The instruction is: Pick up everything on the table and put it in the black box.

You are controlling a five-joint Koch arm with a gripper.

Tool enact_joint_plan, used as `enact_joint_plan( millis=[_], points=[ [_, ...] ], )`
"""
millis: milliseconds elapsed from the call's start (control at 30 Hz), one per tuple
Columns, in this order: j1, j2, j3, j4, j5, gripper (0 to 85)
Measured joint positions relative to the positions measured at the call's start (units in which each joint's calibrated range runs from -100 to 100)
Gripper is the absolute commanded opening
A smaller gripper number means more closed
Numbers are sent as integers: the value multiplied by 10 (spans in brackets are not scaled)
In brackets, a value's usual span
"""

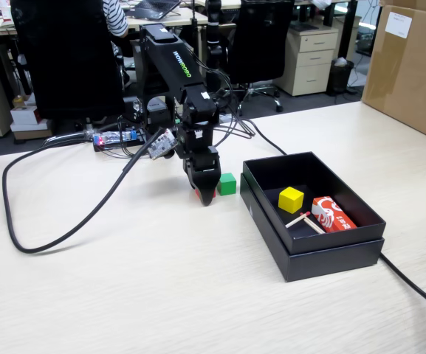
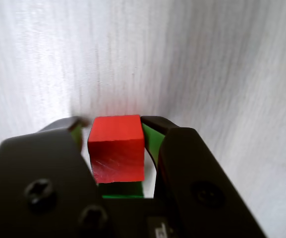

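1. The table [image 1: 124, 295] is a broad flat top of pale wood-grain laminate, smooth and faintly streaked.
2. The gripper [image 1: 204, 193] points down at the table, tips at or just above the surface, left of the black box [image 1: 331, 258] in the fixed view. Its body is matte black plastic with screw heads showing in the wrist view.
3. In the wrist view the gripper [image 2: 115, 126] has the red cube [image 2: 117, 148] between its two jaws. The right jaw lies against the cube's side; a thin pale gap shows at the left side, so I cannot tell if the pinch is complete.
4. The red cube is plain, sharp-edged and matte, with fine scratches on its near face. In the fixed view only a sliver of red [image 1: 197, 194] shows at the fingertips.
5. The green cube [image 1: 227, 184] sits on the table just beside the gripper, between it and the box, apart from the box wall.
6. The box is shallow, rectangular, matte black card, with a wider black rim around its base.
7. Inside the box lie the yellow cube [image 1: 291, 199], a red-and-white printed packet [image 1: 333, 214] and thin wooden sticks [image 1: 305, 220].
8. A thick black cable [image 1: 65, 232] curves over the table at the left.
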Motion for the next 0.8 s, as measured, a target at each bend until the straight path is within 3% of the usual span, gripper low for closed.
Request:
enact_joint_plan(
  millis=[33, 367, 567, 800],
  points=[
    [-1, 0, 3, 9, 0, 9],
    [-12, -58, 15, 24, -9, 9],
    [3, -154, 239, -29, -11, 9],
    [59, -63, 432, -29, -17, 9]
  ],
)
